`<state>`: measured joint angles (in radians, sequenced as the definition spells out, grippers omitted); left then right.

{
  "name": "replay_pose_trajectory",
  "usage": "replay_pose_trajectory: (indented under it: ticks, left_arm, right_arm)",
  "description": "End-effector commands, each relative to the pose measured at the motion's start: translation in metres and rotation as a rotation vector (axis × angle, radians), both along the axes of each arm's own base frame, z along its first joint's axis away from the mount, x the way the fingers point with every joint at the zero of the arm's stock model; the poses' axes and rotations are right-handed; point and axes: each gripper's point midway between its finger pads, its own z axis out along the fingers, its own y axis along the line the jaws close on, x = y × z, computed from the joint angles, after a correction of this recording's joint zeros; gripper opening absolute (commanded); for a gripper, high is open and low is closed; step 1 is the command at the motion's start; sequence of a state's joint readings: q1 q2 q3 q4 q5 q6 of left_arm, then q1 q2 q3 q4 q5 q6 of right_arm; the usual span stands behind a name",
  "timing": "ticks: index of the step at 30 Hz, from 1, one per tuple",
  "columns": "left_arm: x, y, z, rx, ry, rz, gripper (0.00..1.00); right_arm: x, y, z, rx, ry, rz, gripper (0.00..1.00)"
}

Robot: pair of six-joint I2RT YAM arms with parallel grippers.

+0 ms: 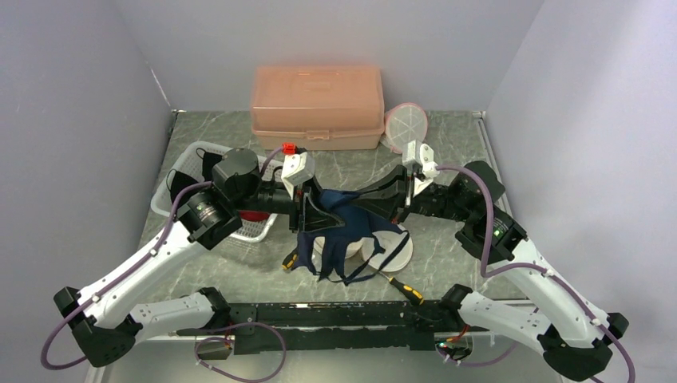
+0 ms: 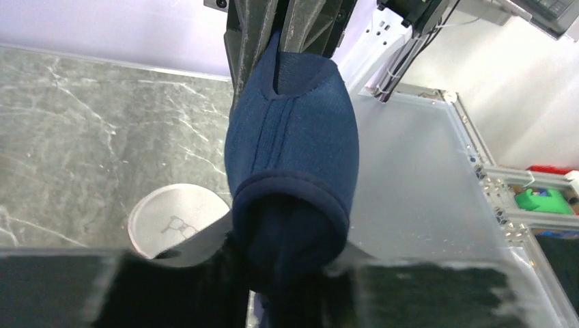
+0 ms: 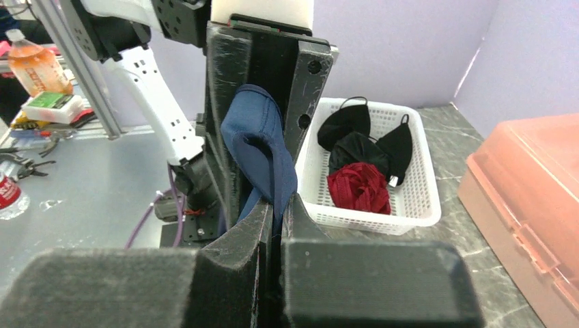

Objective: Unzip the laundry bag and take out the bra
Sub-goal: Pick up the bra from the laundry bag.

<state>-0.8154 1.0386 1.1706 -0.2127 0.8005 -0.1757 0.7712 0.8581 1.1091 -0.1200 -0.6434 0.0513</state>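
Observation:
A navy bra (image 1: 339, 219) hangs in the air between my two grippers, its straps dangling toward the table. My left gripper (image 1: 307, 209) is shut on one cup of the bra (image 2: 293, 157); the fabric fills the space between its fingers (image 2: 293, 287). My right gripper (image 1: 397, 199) is shut on the other end, a thin fold of the bra (image 3: 256, 137) pinched between its pads (image 3: 276, 225). The round white laundry bag (image 1: 387, 247) lies on the table under the bra, partly covered by the straps. It also shows as a white disc (image 2: 174, 222) in the left wrist view.
A white basket (image 1: 180, 187) with black and red garments stands at the left, its rim (image 3: 416, 212) near my left arm. A pink lidded box (image 1: 317, 108) sits at the back beside a pink mesh disc (image 1: 405, 126). A yellow-black screwdriver (image 1: 403, 289) lies near the front.

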Motion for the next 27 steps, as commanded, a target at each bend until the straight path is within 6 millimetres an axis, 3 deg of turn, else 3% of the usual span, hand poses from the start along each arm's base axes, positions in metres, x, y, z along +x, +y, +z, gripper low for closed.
replay_pose_trajectory:
  ticks: [1, 2, 7, 9, 10, 16, 20, 23, 27]
  left_arm:
    - [-0.004, -0.005, 0.003, -0.027, 0.001, -0.049, 0.17]
    - [-0.002, -0.004, 0.004, -0.028, -0.003, -0.032, 0.05]
    - [0.023, 0.012, 0.01, -0.036, -0.054, 0.189, 0.03]
    - [0.039, 0.024, 0.012, -0.028, -0.074, 0.316, 0.03]
    - [0.048, 0.031, 0.012, -0.018, -0.08, 0.386, 0.03]
    - [0.11, 0.097, 0.017, 0.078, -0.135, 0.897, 0.03]
    - [0.135, 0.153, 0.047, 0.1, -0.209, 1.214, 0.03]
    - [0.153, 0.193, 0.067, 0.169, -0.292, 1.448, 0.03]
    - [0.177, 0.224, 0.079, 0.279, -0.385, 1.633, 0.03]
  right_arm:
    - [-0.015, -0.001, 0.037, 0.114, -0.08, 0.062, 0.0]
    - [-0.012, -0.002, 0.037, 0.116, -0.07, 0.045, 0.0]
    - [0.004, -0.008, 0.031, 0.103, -0.005, -0.066, 0.72]
    - [0.013, -0.013, 0.029, 0.1, 0.018, -0.134, 0.94]
    - [0.019, -0.016, 0.027, 0.102, 0.032, -0.178, 0.99]
    - [0.055, -0.061, 0.029, 0.217, 0.087, -0.512, 1.0]
    - [0.06, -0.086, 0.026, 0.302, 0.1, -0.622, 1.0]
    - [0.063, -0.086, 0.01, 0.284, 0.123, -0.639, 1.0]
    - [0.071, -0.078, -0.023, 0.265, 0.2, -0.644, 0.99]
